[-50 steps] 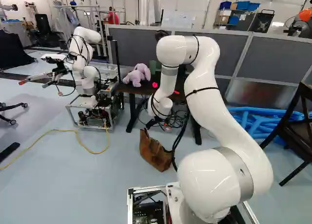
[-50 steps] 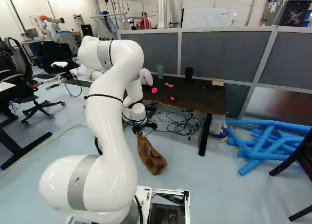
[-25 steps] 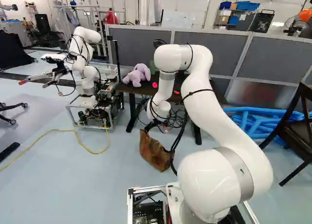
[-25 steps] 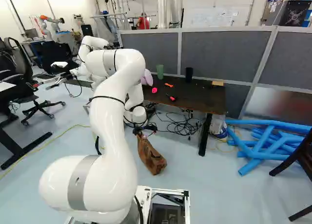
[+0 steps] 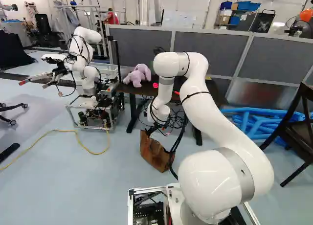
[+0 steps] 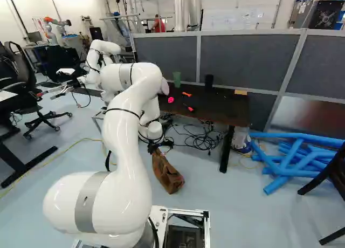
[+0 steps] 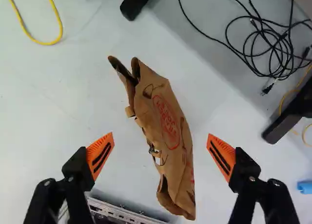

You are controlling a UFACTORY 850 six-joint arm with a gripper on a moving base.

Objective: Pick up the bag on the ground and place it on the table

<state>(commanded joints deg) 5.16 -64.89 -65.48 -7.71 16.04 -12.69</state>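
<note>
The gripper [image 6: 153, 147] hangs from the arm's wrist just above the upper end of the brown bag [image 6: 167, 173] in the right base view; its fingertips are hard to make out there. In the wrist view the gripper [image 7: 161, 148] is wide open, and the bag [image 7: 170, 131] lies below and between its orange pads, touched by neither. The bag rests on the floor, long and crumpled, with red print on its side. Behind it stands the dark table [image 6: 229, 109], holding a pink-purple plush toy [image 5: 137, 75], a green cup [image 6: 177, 78] and small red items.
Black cables [image 6: 202, 137] lie on the floor under the table, near its leg [image 6: 227, 150]. Blue tubes [image 6: 296, 156] are piled to the right, beside a dark chair [image 5: 296, 124]. Another robot [image 5: 85, 63] stands at the left of the left base view. A yellow cable [image 5: 73, 131] crosses the floor.
The arm's upper bend and wrist have come lower, and the gripper has shifted slightly over the bag's top. The bag and the base have stayed put.
</note>
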